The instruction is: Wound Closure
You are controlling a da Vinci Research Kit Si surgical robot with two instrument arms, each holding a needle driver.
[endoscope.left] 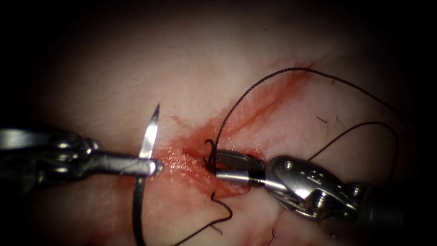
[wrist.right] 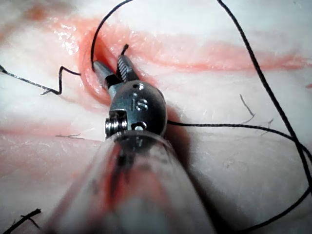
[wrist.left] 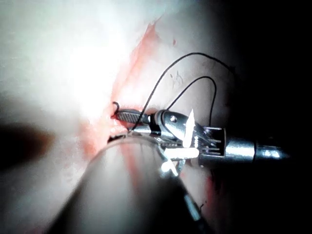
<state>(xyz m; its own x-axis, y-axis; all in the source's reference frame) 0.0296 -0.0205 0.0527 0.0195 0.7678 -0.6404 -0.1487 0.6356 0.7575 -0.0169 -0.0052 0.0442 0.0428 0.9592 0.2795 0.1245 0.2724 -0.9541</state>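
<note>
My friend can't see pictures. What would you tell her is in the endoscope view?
The left tool holds a curved needle near its pointed end, clear of the tissue, on the left of the cut. The right tool rests at the cut with jaws open around dark thread, which loops over the tissue amid red fluid.

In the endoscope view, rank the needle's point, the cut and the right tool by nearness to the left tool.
1. Needle's point: just above the left tool, which grips the needle's curve below its point.
2. Cut: just right of it.
3. Right tool: across the cut, jaws open around thread.
</note>
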